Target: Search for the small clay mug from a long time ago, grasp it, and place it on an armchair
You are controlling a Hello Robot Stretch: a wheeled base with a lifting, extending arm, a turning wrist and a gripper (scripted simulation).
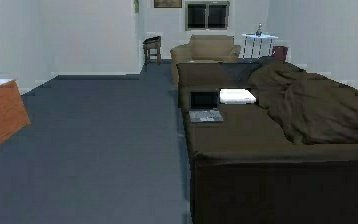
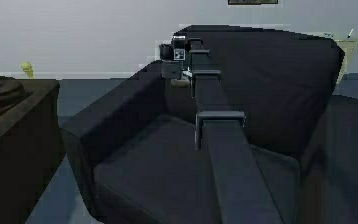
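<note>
In the arm side view my arm's dark bar (image 2: 222, 140) reaches out over the seat of a dark armchair (image 2: 137, 150). The gripper (image 2: 171, 58) sits at its far end, beside two white marked squares, level with the chair's armrest and back. I cannot tell whether it holds anything, since its far end blends into the dark chair. A tan armchair (image 1: 212, 48) stands by the far wall under a window in the forward view.
A long brown bed (image 1: 277, 120) runs down the forward view's right, with a laptop (image 1: 205, 106) and a flat white thing (image 1: 237, 96) on it. A wooden chair (image 1: 152, 47), a white side table (image 1: 259, 42), orange-brown furniture (image 1: 2, 112). Dark end of the bed beside the armchair. Open blue-grey floor (image 1: 97, 140).
</note>
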